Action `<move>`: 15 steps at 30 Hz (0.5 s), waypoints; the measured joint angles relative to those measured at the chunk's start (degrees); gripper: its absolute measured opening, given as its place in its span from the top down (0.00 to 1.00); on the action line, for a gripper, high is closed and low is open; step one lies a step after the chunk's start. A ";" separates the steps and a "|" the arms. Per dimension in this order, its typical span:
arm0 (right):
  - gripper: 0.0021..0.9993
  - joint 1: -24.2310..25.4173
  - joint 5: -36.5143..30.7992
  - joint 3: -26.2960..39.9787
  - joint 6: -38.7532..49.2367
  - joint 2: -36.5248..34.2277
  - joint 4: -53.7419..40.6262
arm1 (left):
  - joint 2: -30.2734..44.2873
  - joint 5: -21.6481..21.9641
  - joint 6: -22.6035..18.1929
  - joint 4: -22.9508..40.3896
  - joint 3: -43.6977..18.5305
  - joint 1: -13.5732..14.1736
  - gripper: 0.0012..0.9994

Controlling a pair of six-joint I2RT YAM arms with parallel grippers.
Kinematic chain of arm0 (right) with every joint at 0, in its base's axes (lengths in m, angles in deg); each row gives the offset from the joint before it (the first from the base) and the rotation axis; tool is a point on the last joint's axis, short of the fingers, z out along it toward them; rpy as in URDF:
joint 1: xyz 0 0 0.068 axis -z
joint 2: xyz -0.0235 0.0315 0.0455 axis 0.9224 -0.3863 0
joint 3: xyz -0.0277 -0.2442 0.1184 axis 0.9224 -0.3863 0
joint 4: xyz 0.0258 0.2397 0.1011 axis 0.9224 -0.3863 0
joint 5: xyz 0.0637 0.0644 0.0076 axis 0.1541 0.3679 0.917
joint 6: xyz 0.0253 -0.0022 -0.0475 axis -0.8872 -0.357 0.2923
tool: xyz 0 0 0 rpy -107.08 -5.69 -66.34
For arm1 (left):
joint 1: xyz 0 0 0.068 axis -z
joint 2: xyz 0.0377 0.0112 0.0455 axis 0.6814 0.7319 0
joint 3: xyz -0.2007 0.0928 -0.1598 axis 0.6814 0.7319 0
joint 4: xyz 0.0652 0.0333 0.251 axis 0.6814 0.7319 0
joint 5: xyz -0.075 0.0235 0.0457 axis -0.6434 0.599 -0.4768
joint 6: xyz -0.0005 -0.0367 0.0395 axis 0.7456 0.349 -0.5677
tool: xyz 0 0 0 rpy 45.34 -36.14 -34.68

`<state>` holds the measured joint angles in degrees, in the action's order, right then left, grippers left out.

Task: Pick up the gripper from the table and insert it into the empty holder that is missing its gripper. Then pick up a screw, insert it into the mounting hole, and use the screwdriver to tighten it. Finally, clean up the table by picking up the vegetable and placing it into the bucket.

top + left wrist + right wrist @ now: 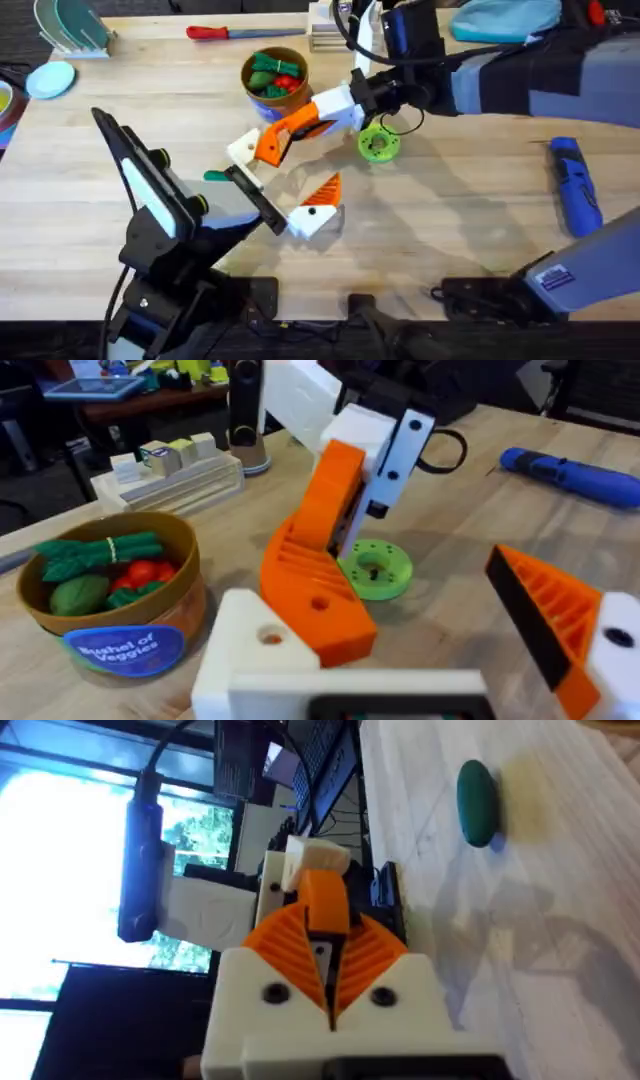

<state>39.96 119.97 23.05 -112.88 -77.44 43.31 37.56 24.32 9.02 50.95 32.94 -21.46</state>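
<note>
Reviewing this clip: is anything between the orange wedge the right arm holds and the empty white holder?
Nothing visible. The right gripper has the orange wedge right at the holder. The green disc lies on the far side of the right gripper, off the path.

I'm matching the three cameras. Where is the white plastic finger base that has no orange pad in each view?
Overhead: the white angular plastic holder sits left of centre, just toward the arms' bases from the round tan bucket.
Left wrist: closest to the camera, in front of the bucket.
Right wrist: just beyond the wedge.
Shared landmark: the small orange plastic wedge right beside it.
</note>
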 joint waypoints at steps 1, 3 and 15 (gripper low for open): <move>0.99 -0.02 -0.15 0.01 -0.49 -0.20 0.50 | 0.00 0.00 0.10 0.00 0.00 0.00 0.01; 0.99 -0.07 -0.37 0.04 -1.43 -0.54 1.40 | 0.00 -0.02 0.15 0.02 0.00 0.00 0.01; 0.99 -0.05 -1.48 0.09 -3.60 -0.79 2.51 | 0.00 -0.39 0.15 0.00 0.00 0.00 0.01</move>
<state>39.92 118.49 23.14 -116.48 -78.22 45.82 37.56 23.93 9.17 50.95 32.94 -21.46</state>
